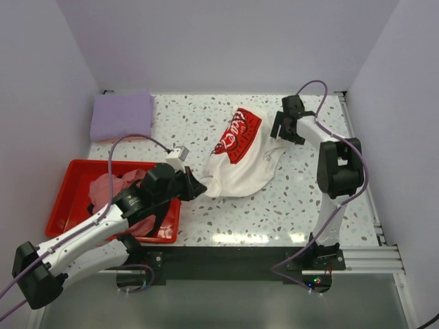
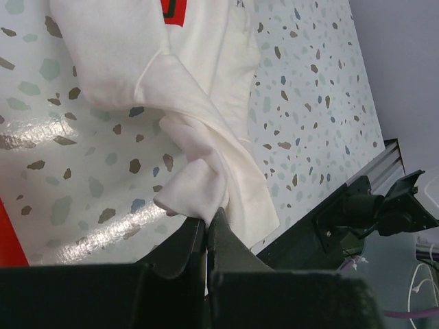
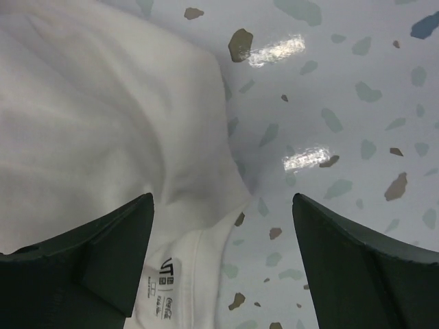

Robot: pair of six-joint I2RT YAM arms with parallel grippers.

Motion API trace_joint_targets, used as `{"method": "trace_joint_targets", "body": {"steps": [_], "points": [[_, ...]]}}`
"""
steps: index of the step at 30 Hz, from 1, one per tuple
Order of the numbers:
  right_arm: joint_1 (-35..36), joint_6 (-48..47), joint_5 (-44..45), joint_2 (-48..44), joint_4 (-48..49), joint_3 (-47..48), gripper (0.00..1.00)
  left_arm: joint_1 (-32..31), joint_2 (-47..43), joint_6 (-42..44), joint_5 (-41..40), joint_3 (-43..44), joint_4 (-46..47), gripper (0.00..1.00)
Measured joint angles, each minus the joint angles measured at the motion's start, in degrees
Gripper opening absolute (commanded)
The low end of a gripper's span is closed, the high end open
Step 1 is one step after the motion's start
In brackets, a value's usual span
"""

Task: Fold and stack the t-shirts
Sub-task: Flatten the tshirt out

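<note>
The cream-white t-shirt (image 1: 243,161) with its red chest print (image 1: 236,131) lies crumpled at mid-table. My left gripper (image 1: 195,188) is shut on a bunched corner of its near-left edge; the left wrist view shows that fold (image 2: 195,188) pinched between the closed jaws of the left gripper (image 2: 206,221). My right gripper (image 1: 281,134) hovers open over the shirt's far-right side. In the right wrist view the collar with its neck label (image 3: 164,274) sits between the spread fingers of the right gripper (image 3: 221,199), untouched. A folded lavender t-shirt (image 1: 122,116) rests at the back left.
A red plastic tray (image 1: 65,199) at the near left holds a pink t-shirt (image 1: 104,185) and a bit of dark cloth (image 1: 91,205), partly hidden by my left arm. Pale lavender walls enclose the table on three sides. A metal rail (image 1: 357,257) runs along the front edge.
</note>
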Motion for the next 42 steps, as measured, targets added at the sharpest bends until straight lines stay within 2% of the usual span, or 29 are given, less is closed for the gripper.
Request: {"method": "trace_joint_targets", "body": {"steps": [4, 6, 10, 13, 14, 16, 17, 20, 26, 32, 37, 42], "points": [[-0.1, 0.1, -2.9, 2.7, -0.1, 0.1, 0.82, 0.0, -2.2, 0.0, -0.7, 0.0, -1.0, 0.0], [-0.1, 0.2, -5.3, 2.7, 1.3, -2.1, 0.75, 0.0, -2.2, 0.0, -1.4, 0.0, -1.7, 0.0], [-0.1, 0.0, -7.2, 2.7, 2.4, -4.4, 0.7, 0.0, -2.2, 0.0, -2.4, 0.0, -2.8, 0.0], [-0.1, -0.4, -8.1, 2.8, 3.4, -4.4, 0.52, 0.0, -2.3, 0.0, -3.2, 0.1, -3.3, 0.0], [-0.1, -0.7, -8.4, 2.9, 3.4, -4.2, 0.35, 0.0, -2.3, 0.0, -3.8, 0.1, -3.6, 0.0], [-0.2, -1.3, -9.0, 3.3, 3.6, -3.8, 0.23, 0.0, -2.8, 0.0, -4.8, 0.1, -4.1, 0.0], [-0.2, -1.5, -9.4, 3.5, 3.7, -3.7, 0.14, 0.0, -3.2, 0.0, -5.4, 0.1, -4.2, 0.0], [-0.3, -1.9, -10.5, 3.5, 4.1, -3.7, 0.0, 0.0, -4.5, 0.0, -6.9, 0.4, -4.5, 0.0], [-0.2, -2.6, -10.2, -1.4, 2.8, -7.0, 0.0, 0.0, -4.6, 0.9, -12.8, 7.1, -9.0, 0.0], [-0.2, -4.7, -5.1, -20.6, -0.5, -8.0, 0.0, 0.0, -4.4, 4.3, -19.5, 17.0, -9.0, 0.0], [-0.1, -7.5, 0.0, -36.2, -3.1, -3.1, 0.0, 0.0, -2.6, 7.5, -24.4, 26.1, -8.3, 0.0], [-0.1, -9.1, 3.1, -44.7, -6.0, 5.0, 0.0, 0.0, -1.9, 11.6, -28.5, 33.7, -3.9, 0.0]]}}
